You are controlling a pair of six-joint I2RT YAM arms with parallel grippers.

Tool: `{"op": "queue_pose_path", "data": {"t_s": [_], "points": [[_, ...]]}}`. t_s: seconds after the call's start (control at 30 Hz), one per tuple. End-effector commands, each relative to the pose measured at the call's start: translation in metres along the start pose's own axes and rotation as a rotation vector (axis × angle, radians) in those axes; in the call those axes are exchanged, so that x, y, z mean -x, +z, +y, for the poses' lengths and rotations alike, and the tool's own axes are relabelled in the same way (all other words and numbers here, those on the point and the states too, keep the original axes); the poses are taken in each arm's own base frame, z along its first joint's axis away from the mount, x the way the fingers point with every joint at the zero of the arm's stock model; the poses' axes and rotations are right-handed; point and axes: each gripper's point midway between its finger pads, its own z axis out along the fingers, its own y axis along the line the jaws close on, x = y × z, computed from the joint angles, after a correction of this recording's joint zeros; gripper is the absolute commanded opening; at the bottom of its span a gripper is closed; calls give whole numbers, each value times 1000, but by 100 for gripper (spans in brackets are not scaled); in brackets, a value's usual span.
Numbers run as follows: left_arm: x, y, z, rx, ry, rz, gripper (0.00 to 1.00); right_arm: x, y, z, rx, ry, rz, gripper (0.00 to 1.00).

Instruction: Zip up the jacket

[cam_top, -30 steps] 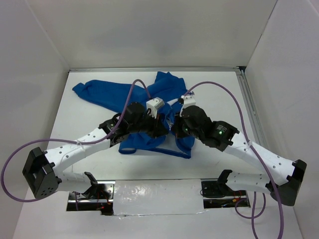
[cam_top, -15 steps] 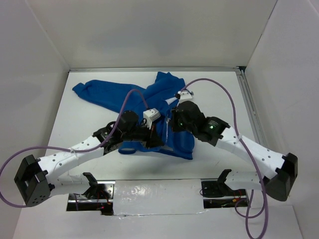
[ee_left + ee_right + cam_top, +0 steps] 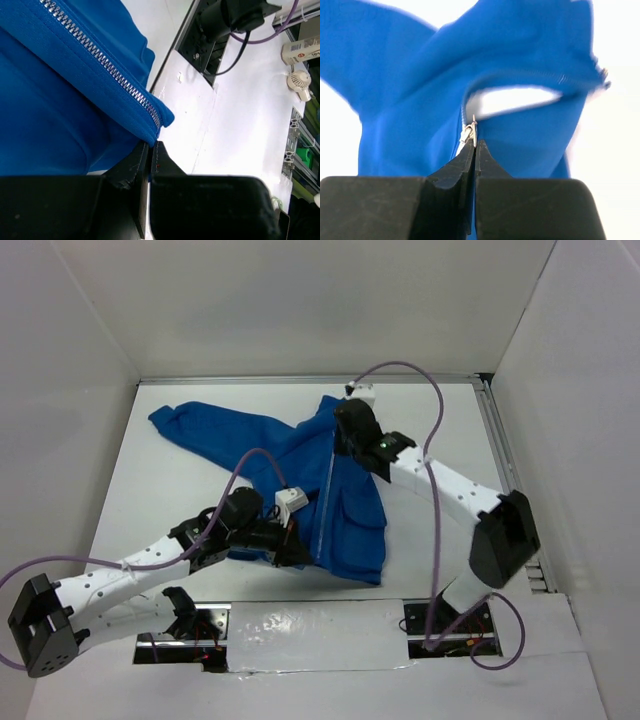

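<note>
The royal-blue jacket (image 3: pixel 345 510) lies stretched down the table's middle, one sleeve (image 3: pixel 215 430) reaching far left. Its pale zipper (image 3: pixel 324 510) runs closed from the hem toward the collar. My left gripper (image 3: pixel 300 552) is shut on the jacket's bottom hem corner (image 3: pixel 152 134), where the metal zipper teeth (image 3: pixel 105 62) end. My right gripper (image 3: pixel 338 445) is near the collar, shut on the silver zipper pull (image 3: pixel 471 131). Beyond the pull the collar (image 3: pixel 520 95) gapes open, white showing inside.
White walls close in the table on three sides. A metal rail (image 3: pixel 505 470) runs along the right edge. Purple cables (image 3: pixel 440 420) loop over both arms. Black mounts and a taped strip (image 3: pixel 310 625) lie along the near edge.
My right gripper has travelled far up the jacket toward the collar with the pull, closing the zipper. My left gripper has drawn the hem nearer, so the jacket lies straighter and longer.
</note>
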Motion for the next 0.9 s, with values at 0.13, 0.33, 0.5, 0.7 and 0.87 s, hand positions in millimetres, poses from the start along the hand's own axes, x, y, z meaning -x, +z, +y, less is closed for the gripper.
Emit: {"op": "queue_pose_path", "data": {"t_s": [0.13,0.33,0.5,0.7,0.87], "points": [[-57,-13,-34,-175,-103,193,0,157,100,-64,-237,198,-341,0],[-70,-12,-30,-151,-133,219,0,244,154,-112,-308,275,-444,0],[-79,-12,-27,-131,-169,241,0,294,156,-171,-344,368,-614,0],[-67,1,-12,-25,-200,238,18,306,147,-175,-236,336,-608,0],[-37,5,-3,103,-210,203,99,316,119,-155,-137,286,-602,100]]}}
